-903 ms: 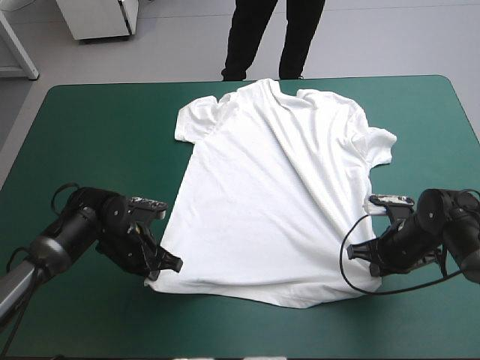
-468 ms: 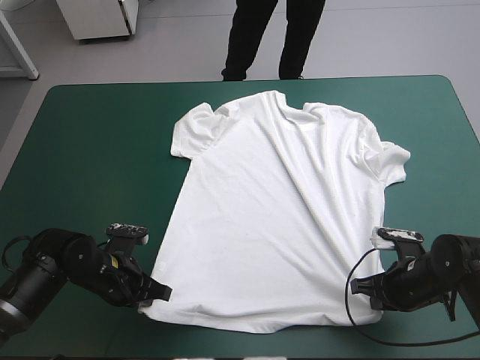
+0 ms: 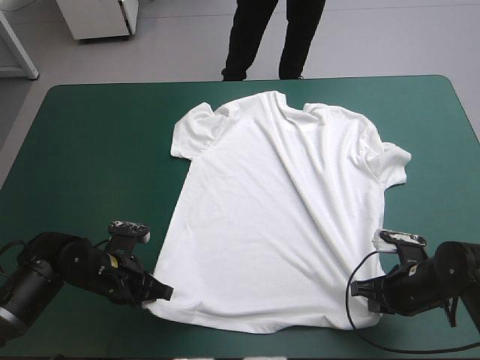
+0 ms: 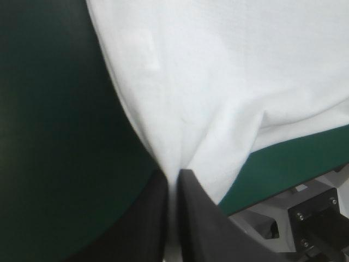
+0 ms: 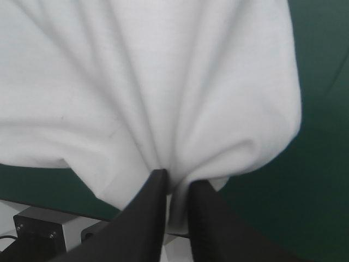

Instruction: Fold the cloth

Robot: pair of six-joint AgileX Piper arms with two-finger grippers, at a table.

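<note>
The white T-shirt (image 3: pixel 277 210) lies spread flat on the teal-green cover, collar toward the far edge, hem toward the near edge. A diagonal crease runs from the collar down to the hem's right corner. My left gripper (image 3: pixel 155 292) is shut on the hem's left corner, a little above the table. My right gripper (image 3: pixel 364 288) is shut on the hem's right corner. In the left wrist view the T-shirt (image 4: pixel 218 87) gathers into the left gripper (image 4: pixel 174 177). In the right wrist view the T-shirt (image 5: pixel 152 82) bunches in folds into the right gripper (image 5: pixel 177 185).
Bare teal-green cover (image 3: pixel 90 150) stretches left of the shirt, with a narrower strip on the right. The hem lies close to the table's near edge (image 3: pixel 247 354). The sleeves reach out at the far left and far right.
Both grippers have drawn the hem toward the near edge, sliding the whole shirt nearer and flattening it. Since just before, the movement is very slight.
</note>
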